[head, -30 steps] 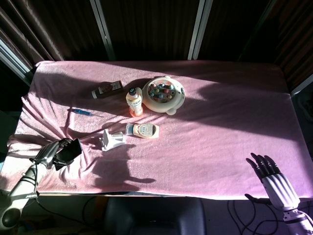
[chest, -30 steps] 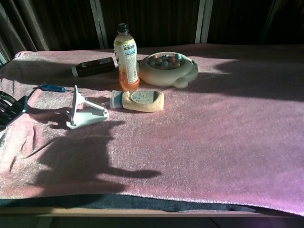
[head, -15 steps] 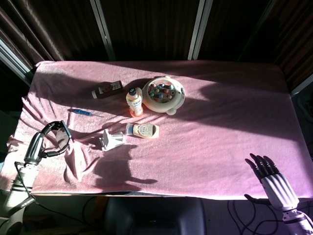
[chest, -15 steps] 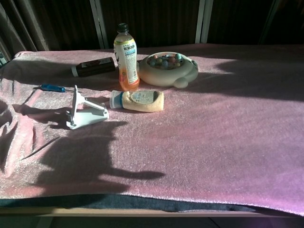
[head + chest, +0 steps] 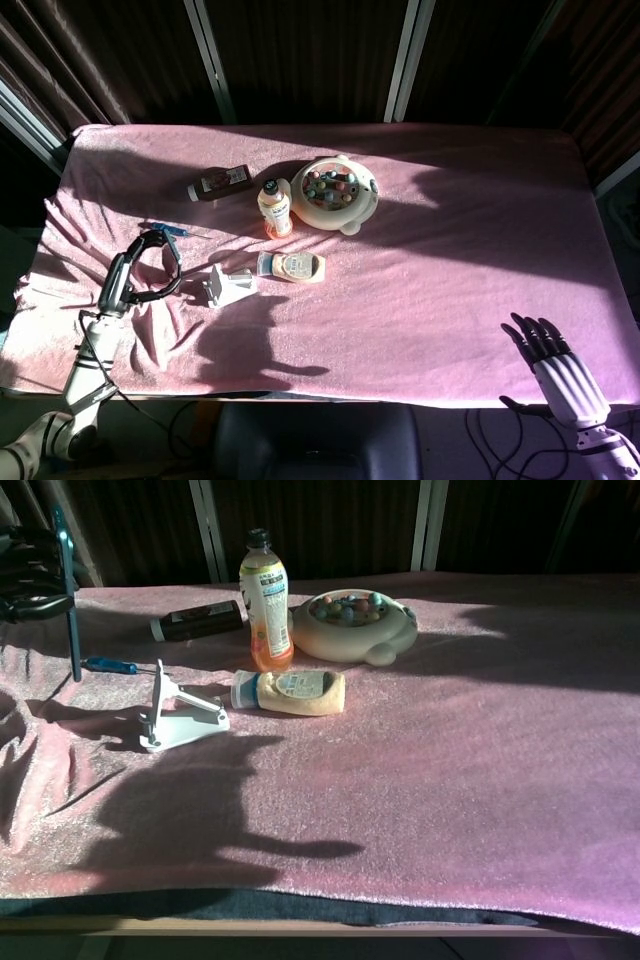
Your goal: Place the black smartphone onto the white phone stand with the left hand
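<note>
One black smartphone (image 5: pixel 68 595) in left hand (image 5: pixel 122 280); one white phone stand (image 5: pixel 178 717).

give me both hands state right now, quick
Left hand: holding the black smartphone, lifted above the cloth, left of the white phone stand.
Right hand: open, holding nothing, fingers apart.
</note>
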You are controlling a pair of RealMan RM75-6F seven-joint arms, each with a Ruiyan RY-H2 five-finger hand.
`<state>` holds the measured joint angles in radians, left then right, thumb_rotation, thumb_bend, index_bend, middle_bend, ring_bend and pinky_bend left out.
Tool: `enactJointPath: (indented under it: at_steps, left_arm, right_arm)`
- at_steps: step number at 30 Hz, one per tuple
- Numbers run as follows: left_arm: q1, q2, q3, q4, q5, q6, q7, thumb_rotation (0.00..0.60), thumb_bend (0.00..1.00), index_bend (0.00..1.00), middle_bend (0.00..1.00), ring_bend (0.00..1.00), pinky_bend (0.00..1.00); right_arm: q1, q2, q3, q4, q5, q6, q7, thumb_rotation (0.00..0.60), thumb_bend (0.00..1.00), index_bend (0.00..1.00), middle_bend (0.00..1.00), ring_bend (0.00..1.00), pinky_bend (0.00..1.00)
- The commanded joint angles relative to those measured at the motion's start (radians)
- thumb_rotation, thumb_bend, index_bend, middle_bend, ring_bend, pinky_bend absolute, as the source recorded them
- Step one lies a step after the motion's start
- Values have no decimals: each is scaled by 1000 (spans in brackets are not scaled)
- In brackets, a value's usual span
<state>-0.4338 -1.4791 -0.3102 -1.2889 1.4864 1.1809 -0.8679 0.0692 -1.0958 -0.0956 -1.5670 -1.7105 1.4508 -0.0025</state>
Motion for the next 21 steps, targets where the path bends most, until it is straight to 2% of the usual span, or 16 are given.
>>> enactJointPath:
  at_steps: [1,7,21]
  left_arm:
    - [-56,-34,39,88,66,4,-143,600,360,693,997,684,195]
    - [-98,-66,109,206,130,16,-270,600,361,700,984,667,196]
    - [-139,-161,164,376,96,14,-386,600,361,719,986,666,196]
  right_arm:
    - [1,1,0,-1,2,-3,0,600,239,0,0,0,0]
    - [2,5,-2,-6,6,-11,-4,600,239,0,0,0,0]
    - [5,9,-2,-12,12,-21,-8,600,238,0,0,0,0]
